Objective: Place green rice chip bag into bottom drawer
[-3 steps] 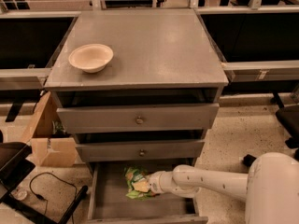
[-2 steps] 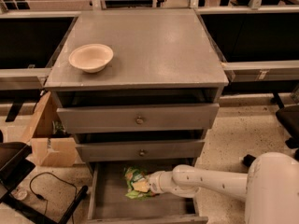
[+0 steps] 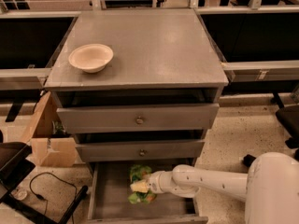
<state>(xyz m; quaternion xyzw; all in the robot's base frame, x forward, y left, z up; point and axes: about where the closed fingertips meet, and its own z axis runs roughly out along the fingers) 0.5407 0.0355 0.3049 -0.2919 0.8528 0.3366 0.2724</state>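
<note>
In the open bottom drawer [image 3: 110,197], the bag [image 3: 138,172] lies near the middle with the gripper [image 3: 142,186] touching it from above; whether it grips the bag cannot be told. The arm sits almost as it did a second ago, but the bag has shifted. There is one bag, one bowl [image 3: 90,57] on the cabinet top, three drawers, two knobs [image 3: 139,121] and one cardboard box [image 3: 49,146].

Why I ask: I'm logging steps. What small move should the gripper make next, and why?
Probably let go and draw back: the gripper sits at the crumpled light-green foil chip bag, which seems to lie inside the open grey bottom drawer.
</note>
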